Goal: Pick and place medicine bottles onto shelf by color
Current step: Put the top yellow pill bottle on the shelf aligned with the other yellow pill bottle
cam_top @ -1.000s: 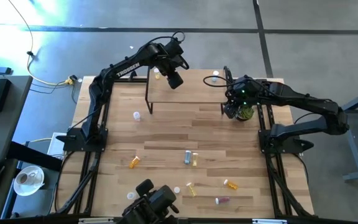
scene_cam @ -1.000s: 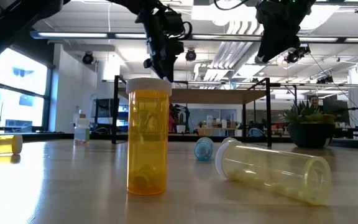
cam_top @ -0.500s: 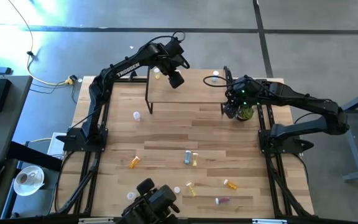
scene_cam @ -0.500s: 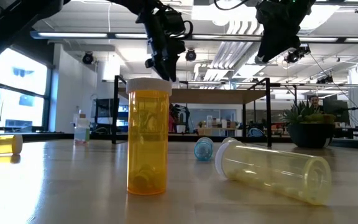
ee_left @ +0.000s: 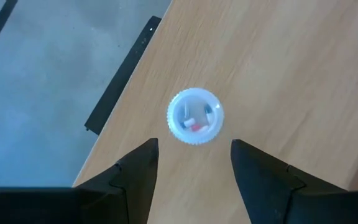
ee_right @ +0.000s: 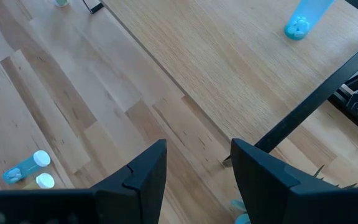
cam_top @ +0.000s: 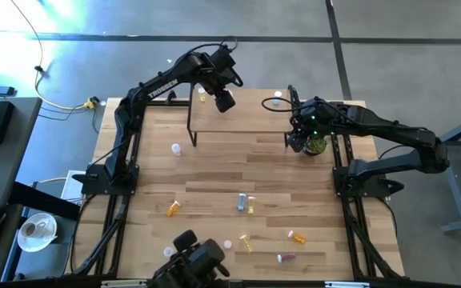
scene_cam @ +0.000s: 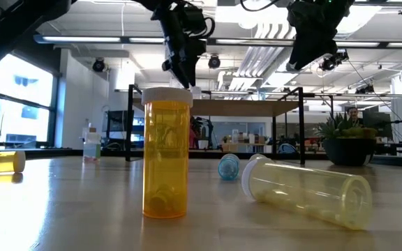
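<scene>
1. Wood planks make up the surface [cam_top: 214, 172]; the shelf [cam_top: 242, 112] stands at its far side, light-topped on thin black legs.
2. At the shelf's far-left corner stands a white-capped bottle [ee_left: 195, 116], near both the end edge and the long edge, with floor beyond them.
3. Directly above another bottle, further right along the shelf, hangs the left claw [ee_left: 193, 165], its fingers spread wider than the cap and holding nothing; a gap shows between fingers and cap on both sides.
4. Over the shelf's right end hangs the right claw [ee_right: 196, 167], fingers apart and empty, just beside the potted plant [cam_top: 316, 146].
5. A blue bottle [ee_right: 304, 17] stands on the shelf top near the right end, well apart from the left claw's bottle; bare shelf top runs between them.
6. Open surface stretches from the shelf to the near side, with one small clear bottle [cam_top: 175, 149] left of it.
7. Closer in lie the scattered medicine bottles: an orange one [cam_top: 172, 208] at left, a blue-grey and yellow pair [cam_top: 245, 203] mid-surface, and others [cam_top: 272, 243] nearer the front edge.
8. Compared with a second ago, the left claw has lifted slightly off the bottle and its fingers have widened; the right arm and every bottle lie as before.
</scene>
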You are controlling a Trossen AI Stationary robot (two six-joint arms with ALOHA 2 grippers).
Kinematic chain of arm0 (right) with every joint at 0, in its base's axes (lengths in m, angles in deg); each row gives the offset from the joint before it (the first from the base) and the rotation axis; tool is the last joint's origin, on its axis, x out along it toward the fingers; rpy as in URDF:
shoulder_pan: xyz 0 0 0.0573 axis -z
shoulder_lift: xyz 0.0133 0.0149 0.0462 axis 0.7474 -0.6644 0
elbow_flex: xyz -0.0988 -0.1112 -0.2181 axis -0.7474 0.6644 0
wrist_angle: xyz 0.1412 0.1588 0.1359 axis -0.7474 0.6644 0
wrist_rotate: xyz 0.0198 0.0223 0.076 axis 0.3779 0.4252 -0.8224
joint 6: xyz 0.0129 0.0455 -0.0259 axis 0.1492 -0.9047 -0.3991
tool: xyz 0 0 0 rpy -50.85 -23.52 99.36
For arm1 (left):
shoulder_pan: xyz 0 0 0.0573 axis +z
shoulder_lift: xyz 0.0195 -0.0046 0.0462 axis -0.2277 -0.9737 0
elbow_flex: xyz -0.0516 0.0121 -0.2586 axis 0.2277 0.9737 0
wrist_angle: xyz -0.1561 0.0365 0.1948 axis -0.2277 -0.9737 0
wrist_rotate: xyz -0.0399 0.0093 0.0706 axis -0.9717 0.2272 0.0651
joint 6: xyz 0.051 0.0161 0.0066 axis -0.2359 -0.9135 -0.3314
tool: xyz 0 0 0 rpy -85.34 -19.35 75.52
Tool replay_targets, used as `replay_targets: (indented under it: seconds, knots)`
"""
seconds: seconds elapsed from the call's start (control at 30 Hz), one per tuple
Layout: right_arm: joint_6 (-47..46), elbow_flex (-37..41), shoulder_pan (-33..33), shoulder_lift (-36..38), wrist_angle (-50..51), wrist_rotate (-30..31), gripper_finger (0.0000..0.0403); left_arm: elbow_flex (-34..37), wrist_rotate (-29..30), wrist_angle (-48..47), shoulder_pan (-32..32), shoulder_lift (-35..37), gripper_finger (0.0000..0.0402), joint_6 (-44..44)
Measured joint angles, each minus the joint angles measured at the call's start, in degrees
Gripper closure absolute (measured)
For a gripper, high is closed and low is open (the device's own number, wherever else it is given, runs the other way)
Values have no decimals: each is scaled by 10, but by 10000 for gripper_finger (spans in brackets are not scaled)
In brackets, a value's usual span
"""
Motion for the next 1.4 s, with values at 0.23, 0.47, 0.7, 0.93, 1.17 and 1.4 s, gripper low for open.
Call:
replay_targets:
  seconds: [0.23,0.47,0.7,0.93,1.17,1.4]
  knots:
    - [0,0,0,0,1,0,233,-68,0,-67,-4,1,210,-5]
    - [-10,0,-17,0,22,8,233,-58,0,-112,-22,27,213,-14]
    - [-11,6,-93,0,21,21,233,-57,-1,-115,-66,31,229,-17]
    - [-70,64,-156,0,16,71,233,-57,-6,-117,-109,31,244,-15]
    - [-127,95,-218,0,-1,74,233,-55,-6,-117,-143,31,248,-9]
    - [-164,98,-272,0,-1,92,233,71,-6,-79,-187,56,248,12]
